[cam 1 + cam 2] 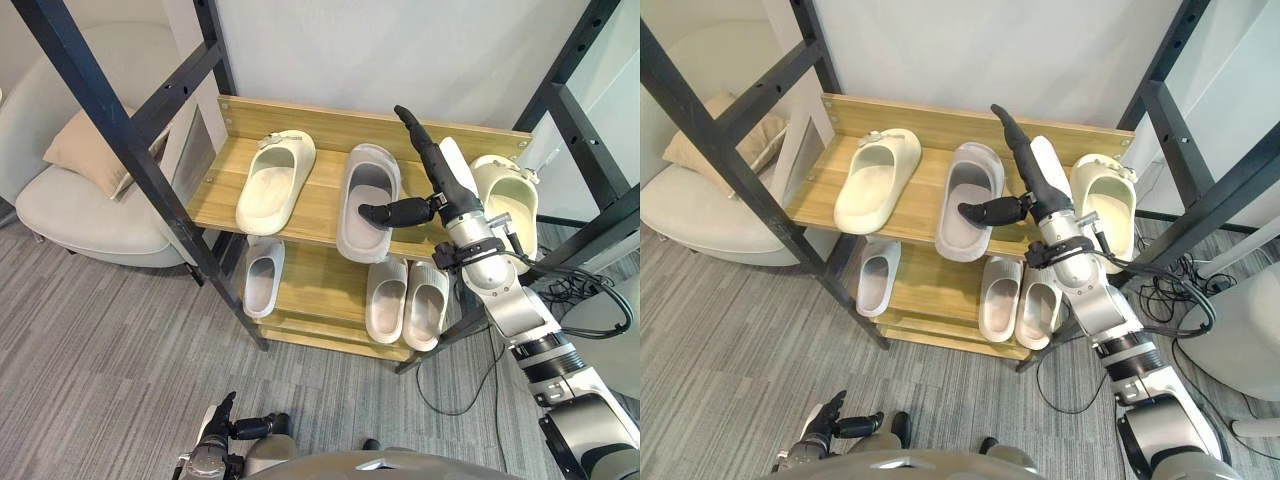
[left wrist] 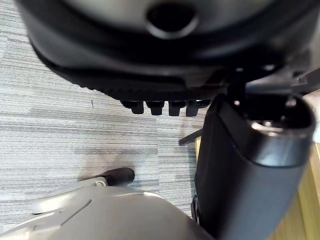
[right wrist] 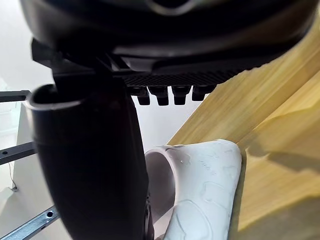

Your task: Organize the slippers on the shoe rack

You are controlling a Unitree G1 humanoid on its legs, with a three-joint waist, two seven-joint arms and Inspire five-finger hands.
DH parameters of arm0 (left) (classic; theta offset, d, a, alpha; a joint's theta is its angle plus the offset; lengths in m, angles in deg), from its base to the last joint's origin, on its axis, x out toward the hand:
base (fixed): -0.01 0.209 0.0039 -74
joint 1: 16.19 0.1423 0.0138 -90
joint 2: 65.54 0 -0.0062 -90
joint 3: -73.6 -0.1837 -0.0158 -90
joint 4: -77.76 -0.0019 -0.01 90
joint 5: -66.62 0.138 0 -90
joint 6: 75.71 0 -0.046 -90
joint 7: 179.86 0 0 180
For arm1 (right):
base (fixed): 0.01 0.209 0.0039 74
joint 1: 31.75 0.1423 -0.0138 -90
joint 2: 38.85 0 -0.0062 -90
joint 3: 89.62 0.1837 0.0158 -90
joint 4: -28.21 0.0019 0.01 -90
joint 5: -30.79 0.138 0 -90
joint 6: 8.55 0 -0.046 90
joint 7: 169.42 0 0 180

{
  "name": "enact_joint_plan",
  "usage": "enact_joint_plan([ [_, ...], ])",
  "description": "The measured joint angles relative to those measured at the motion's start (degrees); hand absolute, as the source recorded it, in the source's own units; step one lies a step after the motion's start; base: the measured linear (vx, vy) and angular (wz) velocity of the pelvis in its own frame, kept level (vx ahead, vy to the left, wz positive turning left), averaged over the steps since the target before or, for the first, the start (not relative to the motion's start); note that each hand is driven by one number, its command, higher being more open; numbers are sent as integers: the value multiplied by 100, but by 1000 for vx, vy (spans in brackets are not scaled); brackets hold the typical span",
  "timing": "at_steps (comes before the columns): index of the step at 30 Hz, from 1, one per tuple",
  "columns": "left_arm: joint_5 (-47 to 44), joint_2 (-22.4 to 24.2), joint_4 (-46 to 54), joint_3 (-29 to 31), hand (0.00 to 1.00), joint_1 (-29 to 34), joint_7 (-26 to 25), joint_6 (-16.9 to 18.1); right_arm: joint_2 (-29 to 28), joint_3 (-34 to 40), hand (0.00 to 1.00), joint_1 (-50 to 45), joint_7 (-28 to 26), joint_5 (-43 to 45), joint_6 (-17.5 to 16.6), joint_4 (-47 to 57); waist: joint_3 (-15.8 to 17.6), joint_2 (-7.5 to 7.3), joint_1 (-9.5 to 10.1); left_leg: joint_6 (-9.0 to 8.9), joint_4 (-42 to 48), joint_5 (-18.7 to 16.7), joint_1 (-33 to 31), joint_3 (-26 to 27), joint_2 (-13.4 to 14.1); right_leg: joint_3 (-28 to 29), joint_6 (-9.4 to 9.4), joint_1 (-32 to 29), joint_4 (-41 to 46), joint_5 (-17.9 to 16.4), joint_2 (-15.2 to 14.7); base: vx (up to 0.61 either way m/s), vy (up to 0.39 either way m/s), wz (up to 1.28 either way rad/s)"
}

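The wooden shoe rack (image 1: 320,205) holds slippers on its shelves. On the top shelf a cream slipper (image 1: 275,180) lies at the left and a grey slipper (image 1: 367,200) in the middle. Further right are a white slipper (image 1: 455,160), partly behind my hand, and a cream slipper (image 1: 508,200) at the end. My right hand (image 1: 440,175) is open over the top shelf, its fingers straight toward the back wall. Its thumb (image 1: 390,212) reaches sideways onto the grey slipper (image 3: 200,190). My left hand (image 1: 215,440) hangs low near the floor, fingers relaxed.
The lower shelf carries a grey slipper (image 1: 263,277) at the left and a pale pair (image 1: 405,300) at the right. Black metal frame posts (image 1: 130,150) cross in front of the rack. A beige armchair (image 1: 80,200) with a cushion stands at the left.
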Motion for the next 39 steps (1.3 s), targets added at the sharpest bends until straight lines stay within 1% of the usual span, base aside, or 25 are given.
enact_joint_plan([
  [3, -16, 0, 2, 0, 100, -2, 0, 2, -1, -41, 0, 95, -2, 1, 0, -125, 0, -1, 20, 0, -12, 15, -8, -23, 0, -21, 0, -3, 0, 0, 1, -14, -1, 4],
  [7, -98, 3, 8, -1, 100, -5, 1, 4, -10, -170, 0, 309, -11, 23, 10, -537, 4, -7, 82, -3, -15, 33, -26, -60, -4, -48, 0, -6, 1, 0, -1, -14, -1, 4],
  [10, -104, 4, 12, -1, 100, -8, 2, 10, -26, -138, 0, 568, 12, 219, 23, -767, 4, -7, 92, 6, -16, 48, -88, -82, -20, -67, 0, -56, 3, 0, -14, -11, 1, 3],
  [20, -100, 2, 49, 2, 100, -11, 6, 1, -91, -114, 0, 587, -43, 440, 28, -719, 9, -17, 84, 14, -15, 52, -88, -22, -55, -10, 34, -87, 8, 31, -59, -9, 5, -2],
  [25, -88, 2, 72, 3, 100, -7, 7, -8, -91, -47, 0, 109, -92, 438, 73, 167, 9, -16, 45, 18, -16, 46, -42, 35, -51, 45, 47, -83, 21, 42, -69, -23, 10, -6],
  [27, -82, 1, 75, 4, 100, -1, 8, -23, -94, 181, 0, -78, -134, 435, 69, 917, 8, -14, 16, 21, -16, 41, 4, 91, -47, 105, 47, -75, 39, 45, -72, -20, 11, -11],
  [29, -76, 1, 74, 6, 100, 0, 8, -33, -113, 327, 0, -81, -134, 432, 62, 1220, 8, -13, -11, 21, -16, 41, 25, 120, -44, 130, 43, -70, 40, 57, -72, -22, 8, -10],
  [31, -32, 0, 74, 13, 100, 5, 8, -57, -248, 653, 0, -112, -110, 431, 13, 1660, 6, -10, -46, 22, -16, 41, 71, 155, -41, 168, 47, -36, 37, 73, -72, -27, 8, -9],
  [34, 75, 1, 61, 13, 100, 12, 7, -89, -410, 972, 0, -332, 33, 437, -166, 2395, -2, 6, -95, 27, -17, 27, 183, 181, -45, 188, 49, 66, 29, 75, -82, -24, 6, -4],
  [37, 120, 21, 27, -4, 100, 17, 8, -98, -543, 1003, 0, -590, 102, 452, -426, 3090, -49, 70, -143, 1, -20, 9, 232, 201, -42, 209, 49, 100, 36, 75, -83, -32, 0, -4],
  [39, 120, 48, -4, -4, 100, 21, 8, -105, -661, 982, 0, -697, 99, 458, -549, 3343, -85, 112, -148, 5, -20, 13, 246, 211, -41, 222, 49, 103, 43, 75, -83, -23, -1, -3],
])
